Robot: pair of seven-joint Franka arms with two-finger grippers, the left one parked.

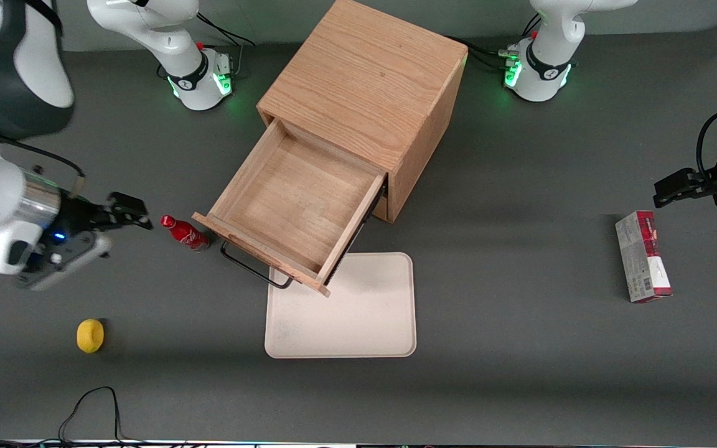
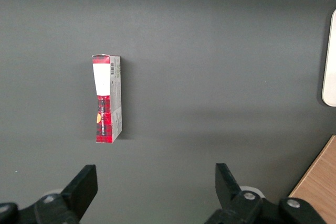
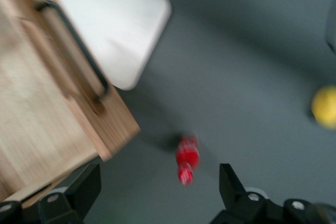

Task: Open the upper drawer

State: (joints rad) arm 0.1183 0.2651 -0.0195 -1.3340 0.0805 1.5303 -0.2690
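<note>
Your upper drawer (image 1: 299, 205) is pulled well out of the cabinet (image 1: 368, 87), inside bare, its black handle (image 1: 254, 267) hanging over the edge of the white tray (image 1: 349, 317) on the counter (image 1: 520, 348). The red bottle (image 1: 184, 232) lies just beside the drawer front, toward the working arm's end. Your gripper (image 1: 129, 211) hovers near the bottle, jaws wide open w/ nothing in them; the lemon (image 1: 90, 335) sits nearer the front camera and a red box (image 1: 642, 256) toward the parked arm's end.
</note>
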